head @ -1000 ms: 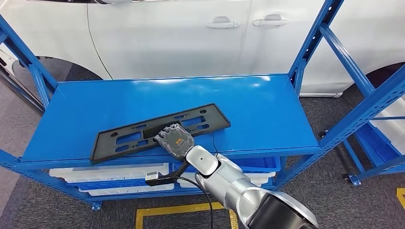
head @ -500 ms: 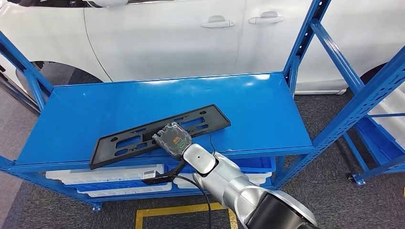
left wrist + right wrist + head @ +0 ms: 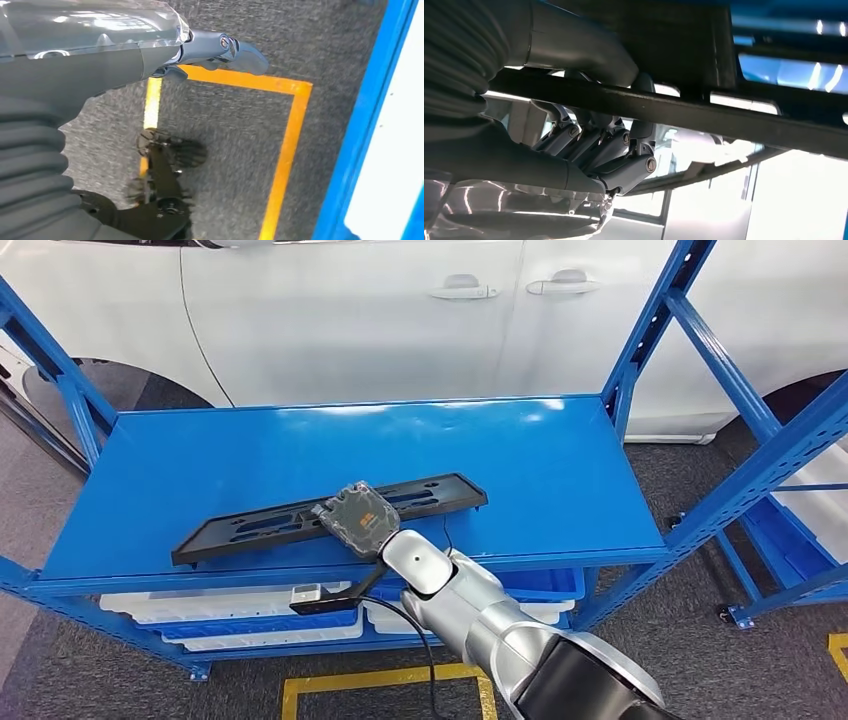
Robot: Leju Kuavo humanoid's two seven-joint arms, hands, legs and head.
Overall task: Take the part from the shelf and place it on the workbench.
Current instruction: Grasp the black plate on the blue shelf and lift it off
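The right hand (image 3: 589, 150), grey with a ribbed cover and darker metal fingers (image 3: 624, 172), closes around the long black plastic frame part (image 3: 704, 112). The thick grey thumb (image 3: 584, 50) lies on one face of a flat black bar of the part, and the fingers curl against the opposite face (their tips press close to the bar's edge). The bar runs slantwise across the picture from the hand outward. Through the part's openings show patches of glossy blue shelf surface (image 3: 774, 70) with bright reflections. Beyond the fingers lies a pale, blurred white expanse (image 3: 804, 200).
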